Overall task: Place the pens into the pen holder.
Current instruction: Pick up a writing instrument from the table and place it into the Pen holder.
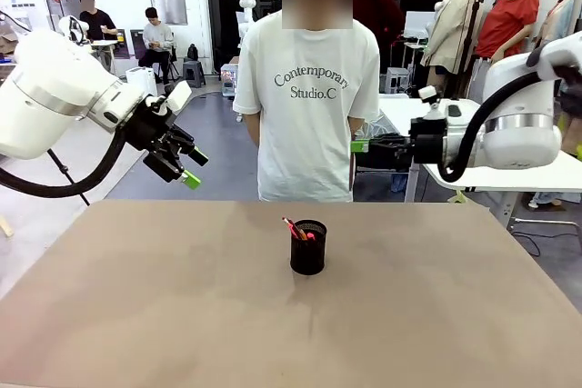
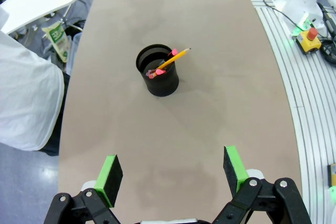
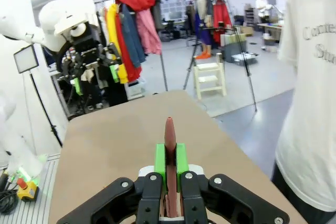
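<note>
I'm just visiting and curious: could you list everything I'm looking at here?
pen holder: one, black mesh, middle of the table
pens in the holder: yellow pencil-like one clear; others hard to count
reddish-brown pen: one, pinched in the right end effector
table: one, brown
person: one, white T-shirt, far side
left end effector: open, green pads, above the table's left
right end effector: shut on the pen

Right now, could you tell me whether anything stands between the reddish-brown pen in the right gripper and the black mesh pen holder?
Nothing visible does. The right gripper holds the reddish-brown pen above bare table, and the black wire-mesh pen holder stands alone mid-table, its top open beside the pens already inside.
</note>
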Robot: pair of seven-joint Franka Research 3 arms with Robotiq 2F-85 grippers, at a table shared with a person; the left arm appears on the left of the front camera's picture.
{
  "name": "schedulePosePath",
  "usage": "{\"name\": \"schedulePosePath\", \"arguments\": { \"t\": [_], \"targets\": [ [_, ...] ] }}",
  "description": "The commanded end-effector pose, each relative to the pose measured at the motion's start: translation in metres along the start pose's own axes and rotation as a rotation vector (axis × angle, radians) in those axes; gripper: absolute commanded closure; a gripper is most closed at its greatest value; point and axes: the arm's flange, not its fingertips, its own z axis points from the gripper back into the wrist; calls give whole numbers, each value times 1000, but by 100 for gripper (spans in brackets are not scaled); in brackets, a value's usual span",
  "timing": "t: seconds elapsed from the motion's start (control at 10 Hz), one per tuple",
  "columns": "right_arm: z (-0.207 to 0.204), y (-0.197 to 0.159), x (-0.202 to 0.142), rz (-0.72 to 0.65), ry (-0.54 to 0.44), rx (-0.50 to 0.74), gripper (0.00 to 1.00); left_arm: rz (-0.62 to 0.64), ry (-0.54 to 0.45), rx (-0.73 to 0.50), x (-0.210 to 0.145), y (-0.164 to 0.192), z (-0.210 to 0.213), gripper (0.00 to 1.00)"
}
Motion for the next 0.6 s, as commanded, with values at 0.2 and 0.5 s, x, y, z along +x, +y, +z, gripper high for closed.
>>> {"name": "schedulePosePath", "arguments": {
  "t": [0.2, 0.5],
  "targets": [
    [-33, 19, -37, -9, -15, 111, 100, 0, -3, -4, 0, -1, 3, 0],
    [-42, 22, -56, 23, -7, 154, 100, 0, -3, -4, 0, -1, 3, 0]
  ]
}}
